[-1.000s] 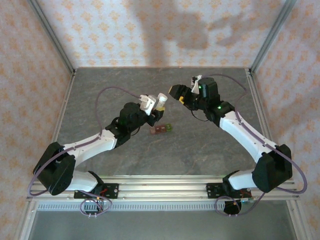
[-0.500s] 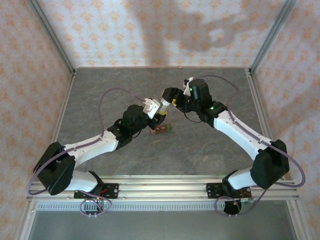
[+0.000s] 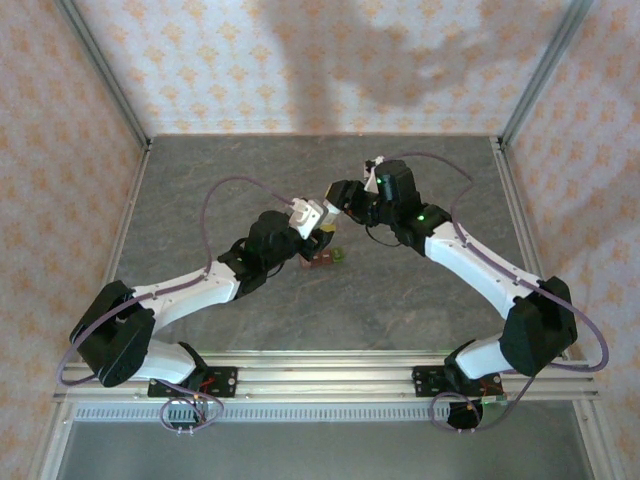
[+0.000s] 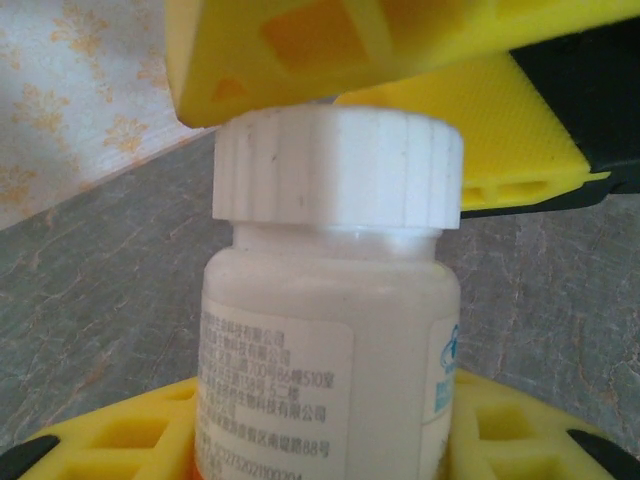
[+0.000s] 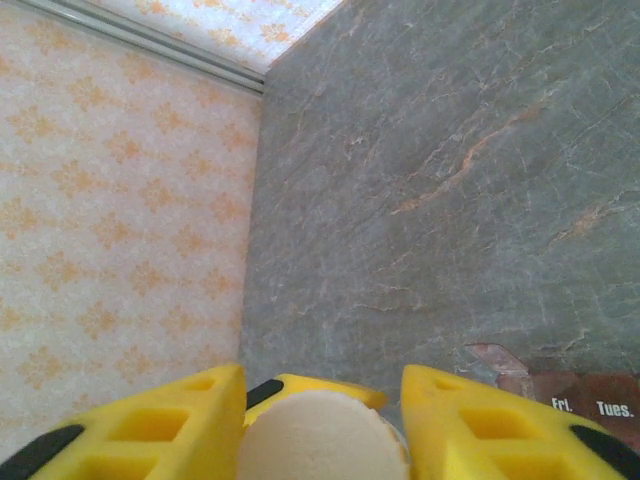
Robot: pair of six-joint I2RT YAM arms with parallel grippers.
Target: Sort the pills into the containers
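My left gripper (image 3: 308, 217) is shut on a white pill bottle (image 4: 330, 340) with a printed label and holds it above the table. The bottle's ribbed white cap (image 4: 338, 165) points toward my right gripper (image 3: 341, 199), whose yellow fingers (image 4: 300, 50) are shut on the cap from both sides. In the right wrist view the cap's round top (image 5: 320, 440) sits between the two fingers (image 5: 170, 420). The containers (image 3: 326, 257), a short brownish-red strip with a green end, lie on the table just below the bottle; day labels show on them (image 5: 590, 400). The pills are out of view.
The grey marbled tabletop (image 3: 250, 170) is framed by metal rails (image 3: 100, 90) and patterned walls (image 3: 300, 60). Both arms meet above the table's middle. Purple cables (image 3: 215, 190) loop off each arm.
My right arm has swung left to the bottle and its jaws have closed on the cap. My left arm, still holding the bottle, has barely shifted.
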